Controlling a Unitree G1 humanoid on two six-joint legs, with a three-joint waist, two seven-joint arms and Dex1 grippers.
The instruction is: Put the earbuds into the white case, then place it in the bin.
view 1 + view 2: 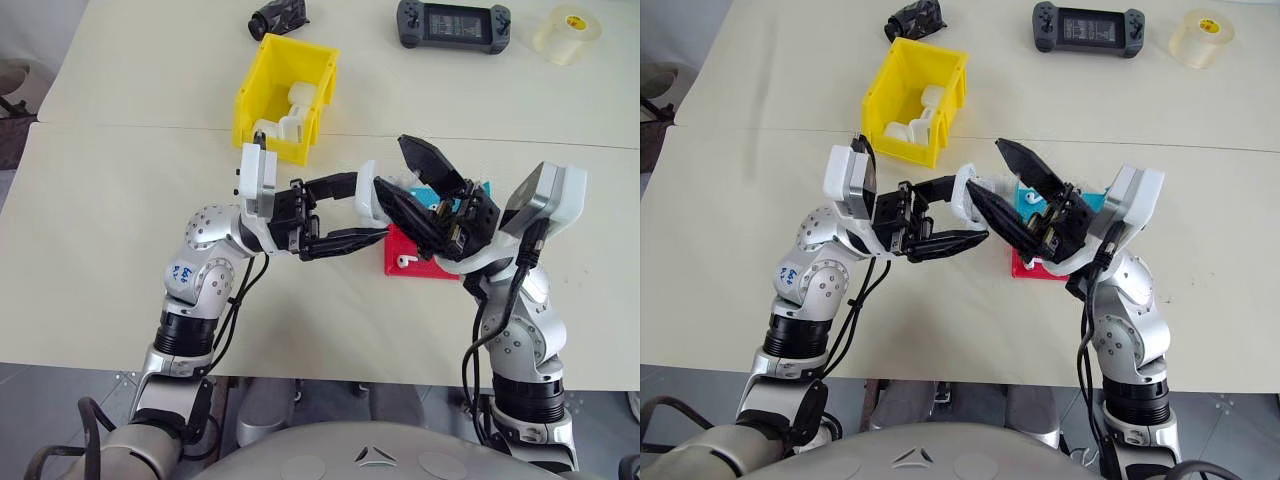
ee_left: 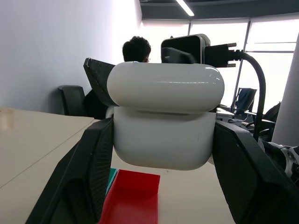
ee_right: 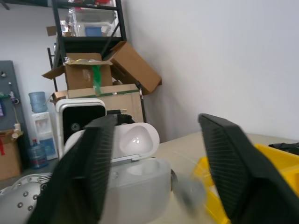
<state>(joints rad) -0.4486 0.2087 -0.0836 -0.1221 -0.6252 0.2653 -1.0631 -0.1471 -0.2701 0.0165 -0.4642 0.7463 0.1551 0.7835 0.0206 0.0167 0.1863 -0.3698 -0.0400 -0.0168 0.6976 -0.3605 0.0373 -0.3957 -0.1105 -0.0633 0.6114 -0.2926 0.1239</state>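
Now the small glossy white rounded plastic earbud case (image 2: 164, 122) is held up above the table between the two arms, with its hinged lid flipped up, and the left gripper (image 1: 345, 212) is clamped on the two sides of its lower body. The right gripper (image 1: 420, 185) stands just beside the case with its black fingers spread apart and nothing between them. One tiny glossy white earbud (image 1: 404, 258) with a short stem lies in the shallow red plastic tray (image 1: 405, 262) under the hands; I cannot tell where the other one is. The bright yellow plastic bin (image 1: 262, 88) with tall walls stands further on the table, well apart from the case. I judge the case to be light, stiff and quite slippery, so the hold on its flat sides below the lid seam seems the safe one. The earbud is very small and smooth, and probably best pinched across its stem
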